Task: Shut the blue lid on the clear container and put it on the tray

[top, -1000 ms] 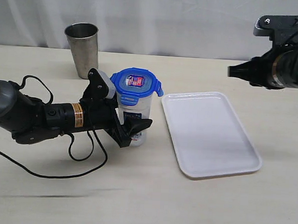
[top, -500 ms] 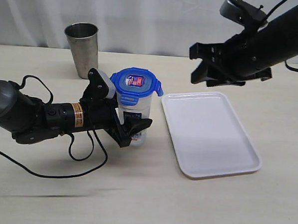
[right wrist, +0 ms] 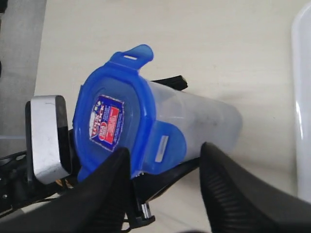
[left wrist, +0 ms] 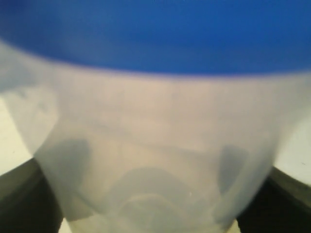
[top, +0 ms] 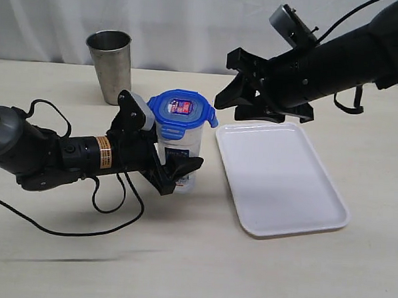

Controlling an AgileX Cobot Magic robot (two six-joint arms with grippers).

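While your left gripper clamps the clear container upright, blue lid sits on top
it's below your right gripper, toward the left arm; jaws wide, empty

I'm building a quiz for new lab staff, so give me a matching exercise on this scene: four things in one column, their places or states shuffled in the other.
1 blue lid
2 clear container
3 tray
4 steel cup

A farthest back, standing alone
B gripped by the left gripper
C white, lying flat
D sitting on top of the clear container

Pairs: 1-D, 2-B, 3-C, 4-A
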